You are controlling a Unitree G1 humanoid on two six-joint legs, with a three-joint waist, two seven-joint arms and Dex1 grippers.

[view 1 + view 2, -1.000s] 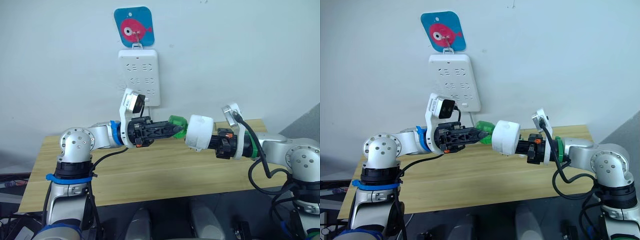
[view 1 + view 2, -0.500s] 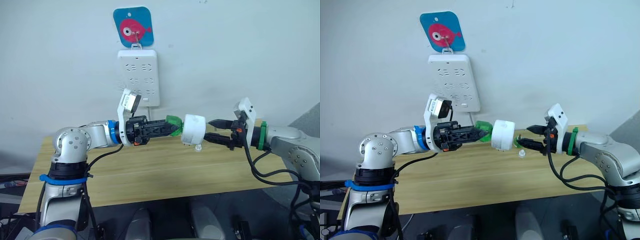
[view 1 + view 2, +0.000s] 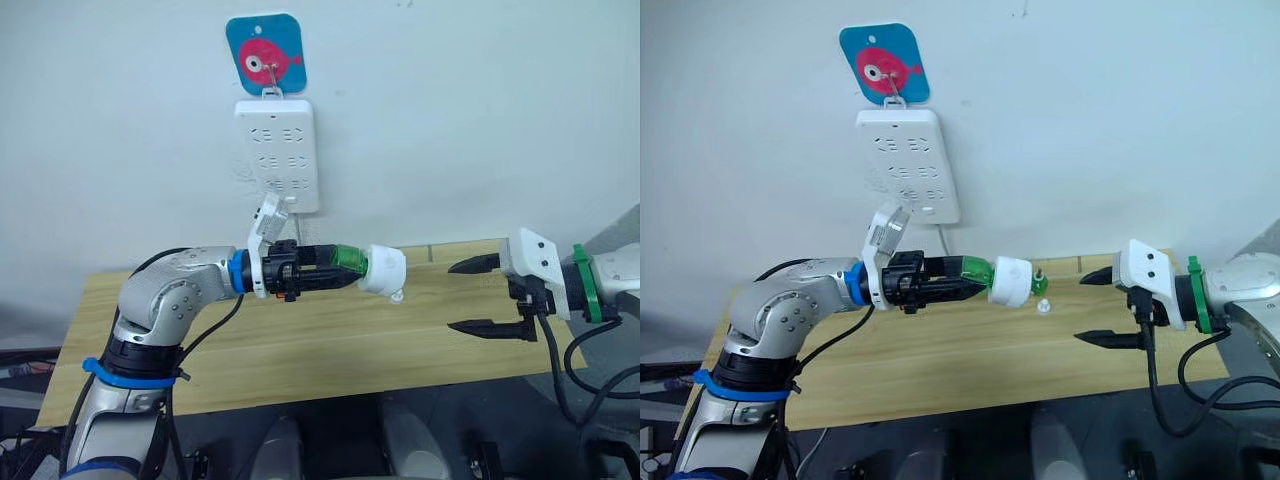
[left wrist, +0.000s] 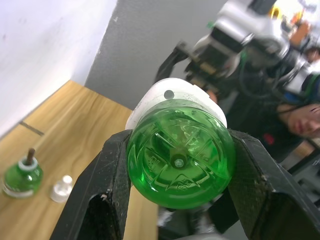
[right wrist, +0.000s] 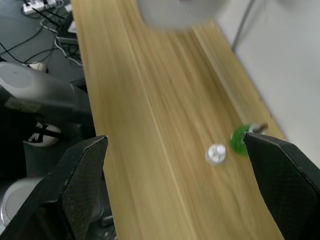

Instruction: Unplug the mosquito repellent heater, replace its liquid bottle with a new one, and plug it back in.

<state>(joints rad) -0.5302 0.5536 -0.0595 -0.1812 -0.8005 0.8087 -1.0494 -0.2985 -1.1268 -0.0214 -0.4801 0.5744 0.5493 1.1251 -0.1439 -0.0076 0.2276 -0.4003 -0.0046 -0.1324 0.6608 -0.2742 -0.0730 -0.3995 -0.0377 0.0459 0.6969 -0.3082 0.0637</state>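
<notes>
My left gripper is shut on a green liquid bottle, held level above the table. The white mosquito repellent heater sits on the bottle's far end. The left wrist view looks at the bottle's base between the black fingers, with the heater behind it. My right gripper stands open to the right of the heater, apart from it and holding nothing. A second green bottle with a wick stands on the table beside a small white cap.
A white power strip hangs on the wall under a blue fish tag, above the left gripper. The wooden table runs under both arms. A person is behind the right arm.
My right gripper moved off the heater, opened wide and drew back to the right. The left arm keeps the bottle with the heater on it, now slightly lower.
</notes>
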